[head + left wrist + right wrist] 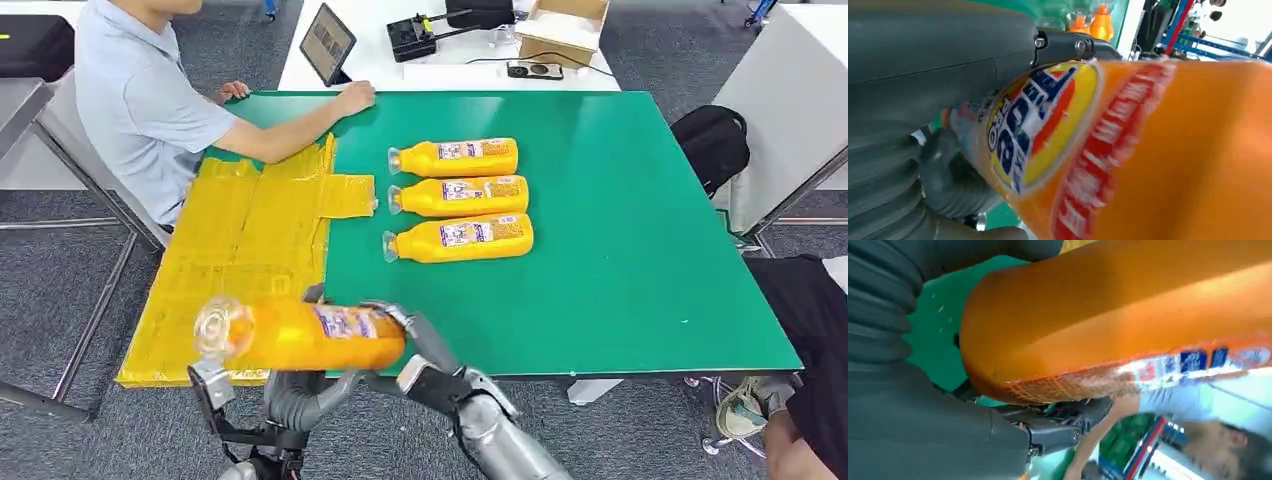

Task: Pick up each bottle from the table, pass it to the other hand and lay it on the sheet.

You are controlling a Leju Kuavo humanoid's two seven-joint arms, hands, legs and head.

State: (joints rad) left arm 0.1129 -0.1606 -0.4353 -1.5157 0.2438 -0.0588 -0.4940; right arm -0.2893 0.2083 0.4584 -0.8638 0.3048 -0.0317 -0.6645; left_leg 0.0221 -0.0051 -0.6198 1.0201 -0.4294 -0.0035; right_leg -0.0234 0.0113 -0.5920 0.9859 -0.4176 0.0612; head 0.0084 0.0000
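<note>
Holding one bottle (300,335) between both hands, cap end tilted up, over the table's near edge beside the sheet (240,250).
Right hand (405,335) wraps its base; left hand (300,390) cups it from beneath. Three bottles (460,195) lie in a row on the green table (640,240).

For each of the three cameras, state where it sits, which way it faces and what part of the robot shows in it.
Head view: high on the body, looking forward and down at the green table; both arms enter from below, the left hand and right hand meeting at the held bottle.
Left wrist view: behind the left hand, close on the bottle's label.
Right wrist view: behind the right hand, against the bottle's base.
Shared: all three show that bottle.
</note>
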